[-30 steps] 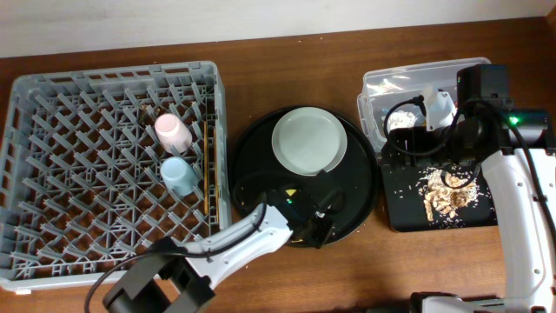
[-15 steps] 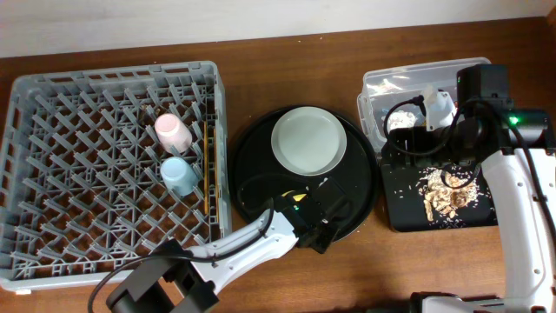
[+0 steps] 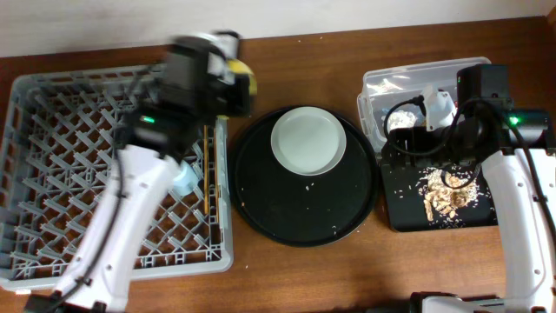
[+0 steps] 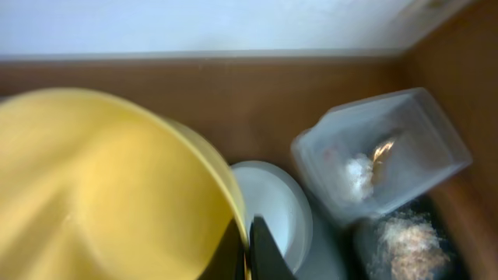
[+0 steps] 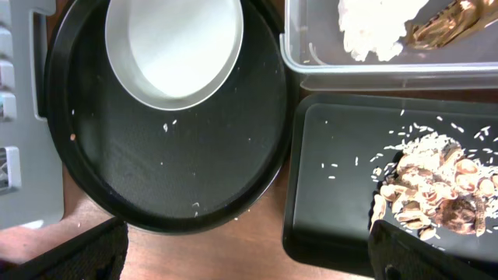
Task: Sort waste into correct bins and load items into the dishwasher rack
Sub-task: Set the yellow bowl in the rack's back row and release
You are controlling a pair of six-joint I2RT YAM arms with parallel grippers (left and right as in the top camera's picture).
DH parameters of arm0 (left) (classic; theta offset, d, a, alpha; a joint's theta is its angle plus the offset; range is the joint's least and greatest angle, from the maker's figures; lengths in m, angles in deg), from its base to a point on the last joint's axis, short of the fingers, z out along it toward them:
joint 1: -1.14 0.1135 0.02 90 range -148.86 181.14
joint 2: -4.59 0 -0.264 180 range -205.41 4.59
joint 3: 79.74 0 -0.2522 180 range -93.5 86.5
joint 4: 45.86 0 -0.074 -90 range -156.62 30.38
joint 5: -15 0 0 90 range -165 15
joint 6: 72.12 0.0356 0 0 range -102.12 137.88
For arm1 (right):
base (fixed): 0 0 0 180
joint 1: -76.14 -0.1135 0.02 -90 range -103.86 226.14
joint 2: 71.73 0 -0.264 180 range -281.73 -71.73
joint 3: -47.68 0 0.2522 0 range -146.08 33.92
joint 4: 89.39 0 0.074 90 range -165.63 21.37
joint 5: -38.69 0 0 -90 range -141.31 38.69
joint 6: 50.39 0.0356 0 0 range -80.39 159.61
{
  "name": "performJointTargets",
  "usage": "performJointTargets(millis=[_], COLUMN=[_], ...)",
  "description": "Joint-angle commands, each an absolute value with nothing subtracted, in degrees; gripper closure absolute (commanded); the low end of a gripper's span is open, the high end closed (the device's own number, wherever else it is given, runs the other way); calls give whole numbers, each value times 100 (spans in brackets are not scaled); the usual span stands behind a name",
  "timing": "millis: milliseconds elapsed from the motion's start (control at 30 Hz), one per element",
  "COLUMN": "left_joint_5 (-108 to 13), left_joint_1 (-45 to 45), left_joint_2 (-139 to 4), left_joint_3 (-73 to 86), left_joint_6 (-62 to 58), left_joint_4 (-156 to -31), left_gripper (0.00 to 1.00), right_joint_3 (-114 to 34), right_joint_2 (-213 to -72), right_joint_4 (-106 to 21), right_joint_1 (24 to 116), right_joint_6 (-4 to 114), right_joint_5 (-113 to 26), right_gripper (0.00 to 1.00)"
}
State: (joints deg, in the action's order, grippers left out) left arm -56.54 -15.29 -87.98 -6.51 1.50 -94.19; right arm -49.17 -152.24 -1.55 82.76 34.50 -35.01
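My left gripper (image 4: pixel 245 249) is shut on the rim of the yellow bowl (image 4: pixel 109 187) and holds it in the air over the back right corner of the grey dishwasher rack (image 3: pixel 52 174); the bowl also shows in the overhead view (image 3: pixel 245 78). The light-blue cup (image 3: pixel 182 178) and the chopsticks (image 3: pixel 207 187) lie in the rack; my arm hides the pink cup. The white plate (image 3: pixel 306 141) sits on the round black tray (image 3: pixel 300 209). My right gripper (image 5: pixel 249 241) is open and empty above the table. The clear tub (image 5: pixel 311 66) holds the napkin (image 5: pixel 366 31) and the wrapper (image 5: pixel 443 19). Food scraps (image 5: pixel 436 194) lie in the black rectangular tray (image 5: pixel 334 187).
A few crumbs are scattered on the round black tray. The clear tub (image 3: pixel 378 87) and the black rectangular tray (image 3: pixel 400 209) stand one behind the other at the right, with bare wood table (image 3: pixel 313 278) in front. The wall runs along the back edge.
My left arm has lifted the yellow bowl from the front of the round tray and swung it up and left to the rack's back right corner. The right arm has not moved.
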Motion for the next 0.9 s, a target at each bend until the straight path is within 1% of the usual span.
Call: performJointTargets(millis=[0, 100, 167, 233, 300, 333, 567, 600, 667, 700, 733, 867], left_joint_5=[-2587, -1206, -65, 589, 1078, 1174, 1316, 1338, 1356, 1358, 1358, 1345], left_joint_1=[-213, 366, 768, 913, 937, 941, 1345, 1404, 1595, 1713, 1785, 2154], left_joint_2=[-9526, -10414, -11450, -12090, -12512, -12632, -12689, -12689, -12689, -12689, -12689, -12687], left_joint_3=[-697, -697, -697, -697, -699, -697, -697, -697, -697, -697, -697, -699], left_joint_6=[-510, -1424, -3011, -4276, -5063, -5198, -5194, -5194, -5192, -5194, -5194, -5205], left_joint_4=[-8391, -7174, -5500, -4350, -3458, -3262, -3262, -3259, -3259, -3168, -3054, -2785], left_gripper=[100, 100, 100, 100, 100, 100, 100, 99, 95, 69, 1, 1], right_joint_3=[-4961, -4961, -4961, -4961, -4961, -4961, -4961, -4961, -4961, -4961, -4961, -4961], right_joint_2=[-15191, -15191, -15191, -15191, -15191, -15191, -15191, -15191, -15191, -15191, -15191, -15191], right_joint_4=[-151, -151, -151, -151, -151, -151, -151, -151, -151, -151, -151, -151], right_joint_1=[8297, 8297, 8297, 8297, 8297, 8297, 8297, 8297, 8297, 8297, 8297, 8297], right_joint_6=[3453, 3453, 3453, 3453, 3453, 3453, 3453, 3453, 3453, 3453, 3453, 3453], right_joint_5=[-3547, -3547, -3547, -3547, -3550, -3547, -3550, -3547, -3547, -3547, -3550, -3550], right_gripper=[1, 1, 1, 1, 1, 1, 1, 1, 1, 1, 2, 1])
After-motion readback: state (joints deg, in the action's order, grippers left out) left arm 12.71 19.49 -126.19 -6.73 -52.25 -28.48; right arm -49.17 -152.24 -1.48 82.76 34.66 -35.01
